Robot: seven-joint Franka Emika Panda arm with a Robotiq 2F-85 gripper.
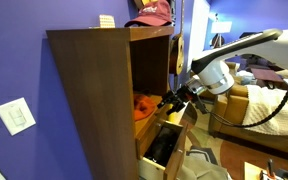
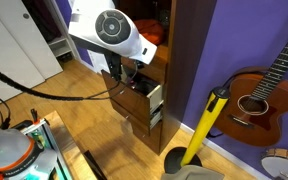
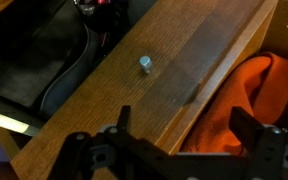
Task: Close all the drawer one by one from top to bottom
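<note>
We see the end effector (image 3: pixel 179 130) with its fingers spread wide apart and nothing between them. In the wrist view it sits over the dark-brown front (image 3: pixel 189 60) of a closed drawer, close to it, but we cannot tell whether it touches the wood. A small round knob (image 3: pixel 144 63) stands on that front, ahead of the fingers and a little toward one side.

Behind the front, on the cabinet's open shelf, lies a crumpled orange cloth (image 3: pixel 252 100) against the lighter wood of the inner side. On the other side of the front we look down into a lower drawer holding dark things (image 3: pixel 39 55) that we cannot make out.

In an exterior view the end effector (image 1: pixel 172 100) is at the open face of the cabinet (image 1: pixel 89 90), level with the orange cloth (image 1: pixel 142 105). The drawers (image 1: pixel 154 152) below it stand out from the cabinet, and the top one sticks out farthest. The white arm (image 1: pixel 239 50) reaches in from the side. A maroon cap (image 1: pixel 151 12) rests on the cabinet top.

In an exterior view the arm (image 2: pixel 109 30) covers most of the end effector, and the drawers (image 2: pixel 144 100) project in steps. A yellow pole (image 2: pixel 206 125) and a guitar (image 2: pixel 264 95) lean by the purple wall.
</note>
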